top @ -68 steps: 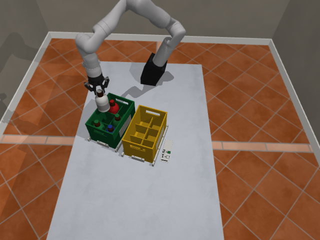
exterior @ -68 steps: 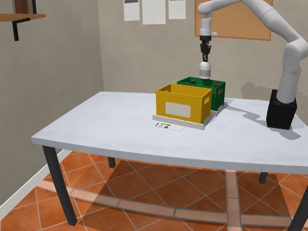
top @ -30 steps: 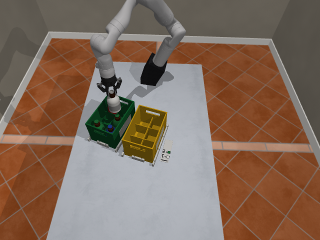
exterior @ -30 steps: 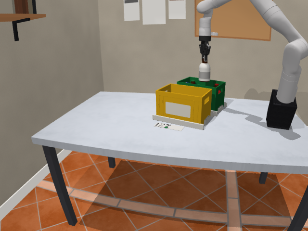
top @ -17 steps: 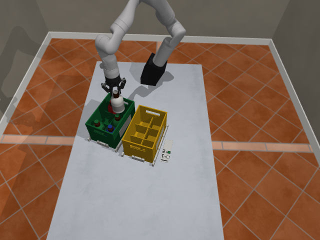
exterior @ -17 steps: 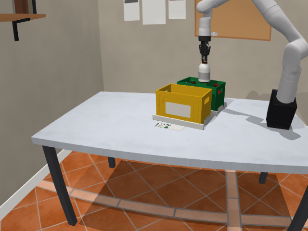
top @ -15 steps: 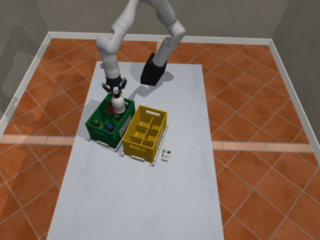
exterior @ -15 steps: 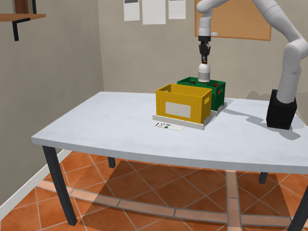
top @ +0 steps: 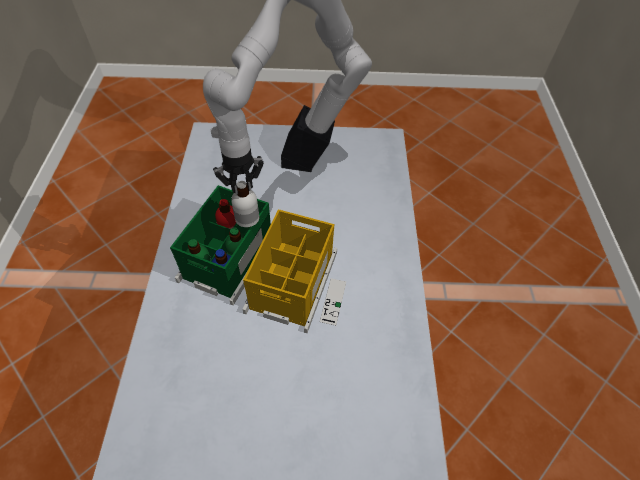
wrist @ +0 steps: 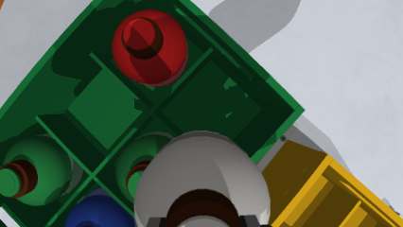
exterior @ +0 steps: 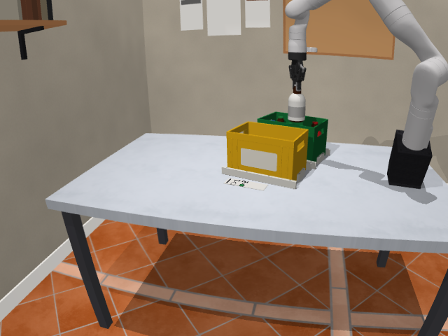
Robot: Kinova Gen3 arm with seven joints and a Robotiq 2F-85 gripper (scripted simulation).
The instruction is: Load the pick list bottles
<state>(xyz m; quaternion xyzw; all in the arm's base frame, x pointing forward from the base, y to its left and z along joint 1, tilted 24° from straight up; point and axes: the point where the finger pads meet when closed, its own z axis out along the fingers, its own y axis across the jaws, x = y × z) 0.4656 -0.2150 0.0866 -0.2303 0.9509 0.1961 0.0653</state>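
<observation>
From the left, over the green crate (top: 206,276) (exterior: 318,143) (wrist: 279,90), the gripper (top: 241,187) (exterior: 297,88) (wrist: 202,221) has its fingers part-closed on the white bottle's neck (top: 245,209) (exterior: 296,108) (wrist: 203,165); carry it upright and high rightward, then lower it straight into a compartment of the yellow crate (top: 276,304) (exterior: 265,159) (wrist: 303,189); the top view shows that crate's empty compartments, which its wall hides in the exterior view

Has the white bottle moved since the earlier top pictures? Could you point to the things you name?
Yes; the white bottle (top: 245,209) (exterior: 296,107) (wrist: 203,165) moved toward the yellow plastic crate (top: 249,282) (exterior: 267,159) (wrist: 303,195).
</observation>
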